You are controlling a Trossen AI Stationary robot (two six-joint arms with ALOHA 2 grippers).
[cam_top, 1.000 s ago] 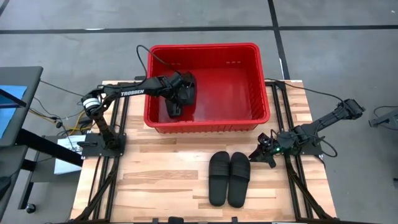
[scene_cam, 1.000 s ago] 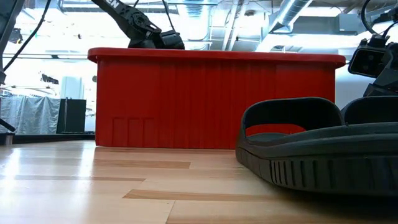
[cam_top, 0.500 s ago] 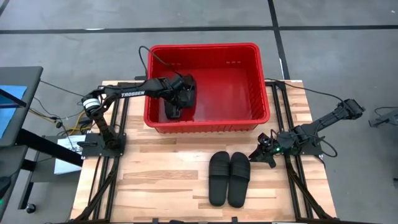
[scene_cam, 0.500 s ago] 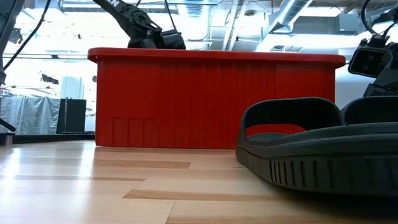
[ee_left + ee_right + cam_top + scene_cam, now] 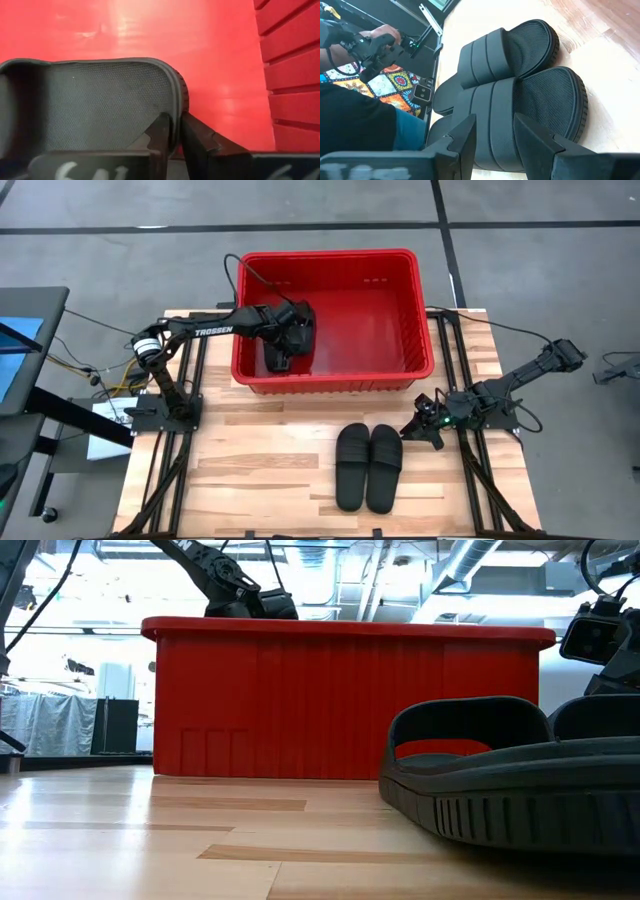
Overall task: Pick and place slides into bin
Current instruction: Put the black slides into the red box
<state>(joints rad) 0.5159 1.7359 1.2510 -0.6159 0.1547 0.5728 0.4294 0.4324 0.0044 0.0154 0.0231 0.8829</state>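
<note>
The red bin (image 5: 330, 260) stands at the table's far middle; the low view shows its near wall (image 5: 340, 700). My left gripper (image 5: 287, 338) reaches down into the bin's left part, shut on a black slide (image 5: 100, 105) above the red floor (image 5: 210, 60). I cannot tell whether another slide lies beneath it. Two more black slides (image 5: 353, 467) (image 5: 385, 467) lie side by side, soles down, on the table in front of the bin. My right gripper (image 5: 420, 426) is open and empty, low at the table's right, just right of this pair (image 5: 520, 45). My left gripper pinches the slide's sole edge (image 5: 176, 107) at one rounded end, one finger (image 5: 161, 135) on the textured footbed and the other (image 5: 200, 142) on the outer side. The fingers come from above into the bin. Whether the slide's far end touches the bin floor I cannot tell.
The bin's ribbed wall (image 5: 290, 75) is close beside my left gripper. Bare wooden table (image 5: 250, 470) lies left of the pair of slides. A person's hands (image 5: 375, 42) and dark equipment show beyond the table in the right wrist view.
</note>
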